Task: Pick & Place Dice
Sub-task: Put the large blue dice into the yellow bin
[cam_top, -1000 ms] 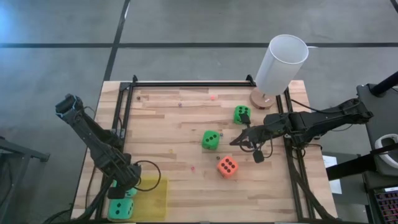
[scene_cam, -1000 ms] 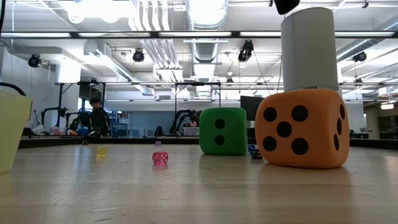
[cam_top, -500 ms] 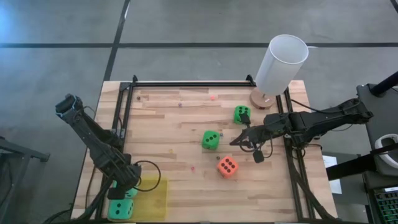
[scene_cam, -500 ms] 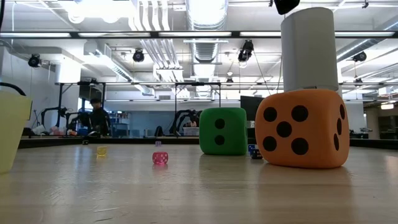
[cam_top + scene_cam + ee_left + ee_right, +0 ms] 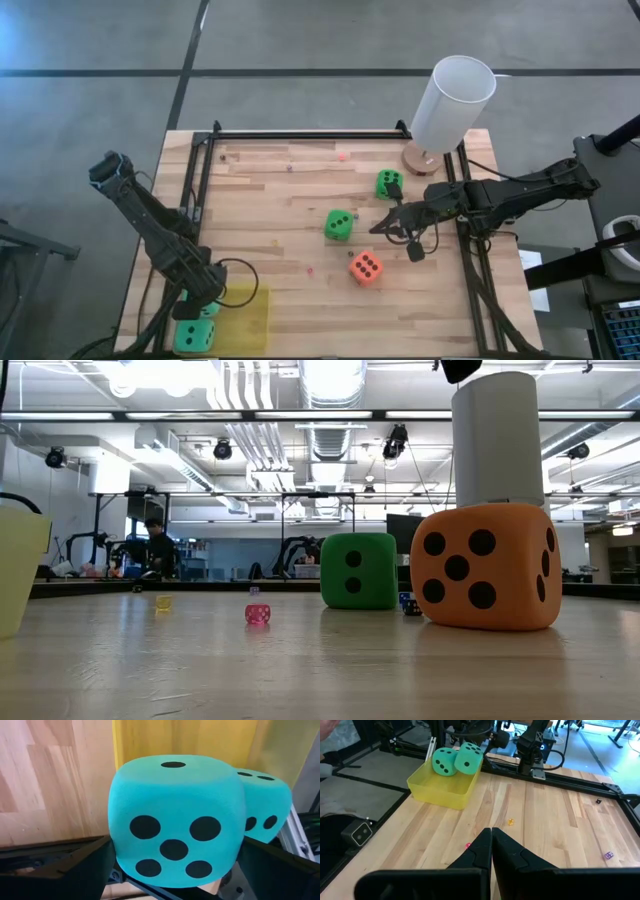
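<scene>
My left gripper (image 5: 197, 312) stands wide open around a teal die (image 5: 175, 820) in the yellow tray (image 5: 250, 320) (its twin beside it), my right gripper (image 5: 385, 226) shut and empty near the orange die (image 5: 365, 267); they look light, squashy foam, best pinched across opposite flat faces.

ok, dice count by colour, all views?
Teal: 2, both in the yellow tray: one beside the other
Green: 2, one mid-table, one nearer the white cylinder
Orange-red: 1
Total: 5 large dice, plus several small ones
</scene>
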Robot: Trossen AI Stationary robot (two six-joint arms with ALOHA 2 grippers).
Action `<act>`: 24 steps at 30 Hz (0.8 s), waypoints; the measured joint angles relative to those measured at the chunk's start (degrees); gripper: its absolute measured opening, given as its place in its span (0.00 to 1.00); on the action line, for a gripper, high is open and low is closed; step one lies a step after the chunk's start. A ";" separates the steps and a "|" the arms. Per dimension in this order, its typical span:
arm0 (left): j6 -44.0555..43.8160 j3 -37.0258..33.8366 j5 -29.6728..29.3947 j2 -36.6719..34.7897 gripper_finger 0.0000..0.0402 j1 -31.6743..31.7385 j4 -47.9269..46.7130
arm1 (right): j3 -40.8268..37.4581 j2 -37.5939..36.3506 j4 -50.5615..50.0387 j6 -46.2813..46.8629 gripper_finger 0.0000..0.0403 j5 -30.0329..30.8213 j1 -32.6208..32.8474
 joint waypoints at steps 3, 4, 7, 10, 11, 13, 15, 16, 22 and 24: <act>0.50 0.00 -1.00 0.00 0.95 0.00 0.32 | 0.00 0.00 0.00 0.01 0.02 -0.01 0.01; 0.40 0.00 -0.98 0.00 0.93 0.00 0.50 | 0.00 0.00 0.00 -0.02 0.02 -0.02 -0.01; -0.92 0.01 -0.10 0.00 0.91 0.02 0.46 | 0.01 0.00 0.00 0.07 0.02 -0.01 -0.01; -1.45 0.00 0.12 0.00 0.93 0.02 0.37 | 0.00 0.00 0.00 0.08 0.02 0.00 -0.01; -1.43 0.00 0.12 0.00 0.94 0.02 0.22 | 0.00 0.00 0.00 0.12 0.02 -0.02 -0.02; -1.45 0.00 0.12 0.00 0.98 0.02 0.01 | 0.00 0.00 0.00 0.00 0.02 -0.02 -0.02; -1.45 0.00 0.14 0.00 0.98 0.00 -0.02 | 0.00 0.00 0.00 0.13 0.02 0.00 -0.01; -1.45 0.00 0.14 0.00 0.98 0.00 -0.08 | 0.00 0.00 0.00 0.10 0.02 -0.01 -0.01; -1.45 0.00 0.56 0.02 0.99 0.00 -0.65 | 0.00 0.00 0.00 -0.03 0.02 -0.02 -0.02; -1.42 -0.09 0.51 0.02 0.99 0.00 -1.05 | 0.00 0.00 0.00 0.09 0.02 -0.02 0.00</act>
